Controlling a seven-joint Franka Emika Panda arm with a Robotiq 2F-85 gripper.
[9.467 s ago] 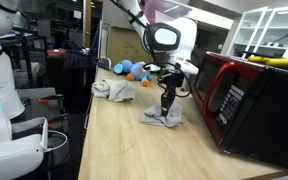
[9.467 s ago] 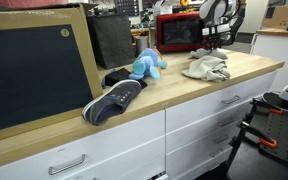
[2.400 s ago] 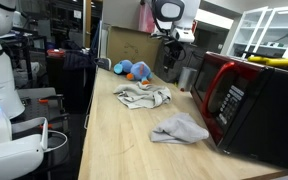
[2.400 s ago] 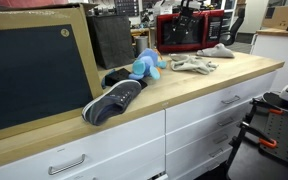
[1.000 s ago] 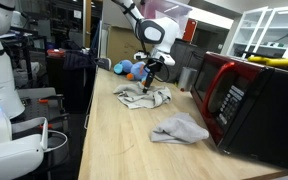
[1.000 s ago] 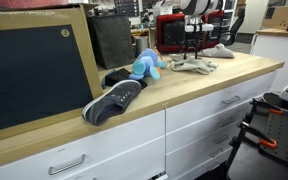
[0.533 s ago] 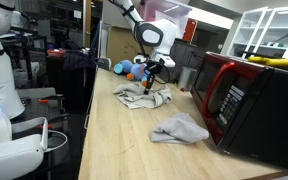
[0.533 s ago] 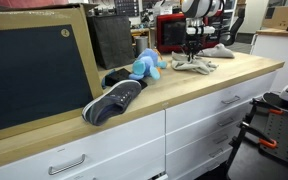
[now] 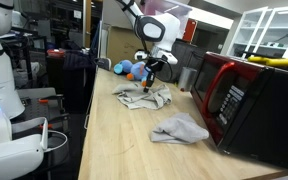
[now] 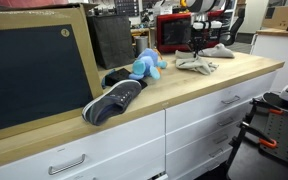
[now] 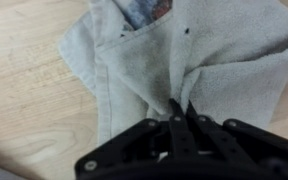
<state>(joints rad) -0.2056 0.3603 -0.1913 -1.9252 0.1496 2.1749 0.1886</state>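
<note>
Grey cloth (image 9: pixel 142 98), soft and limp, crumpled in a loose heap on the pale wooden desk (image 9: pixel 109 145), near the middle of its width; also seen in an exterior view (image 10: pixel 196 66) and filling most of the wrist view (image 11: pixel 144 60). Likely light, not fragile, not slippery; folds and sags rather than keeping shape, so best taken at a raised ridge or bunched fold, not at a flat edge. End effector (image 11: pixel 180 108) closed tight on such a ridge at the middle of the heap, fingertips together with fabric pinched between them; stands upright over the cloth in both exterior views (image 9: pixel 152 84) (image 10: pixel 196 54). Blue plush toy (image 9: pixel 134 69) near, farther along the desk; second grey cloth (image 9: pixel 179 128) apart, lying just beside the red microwave (image 9: pixel 249 100). Dark shoe (image 10: pixel 114 100) well apart. Open desk surface on the side away from the microwave, up to the desk edge; free room above.
</note>
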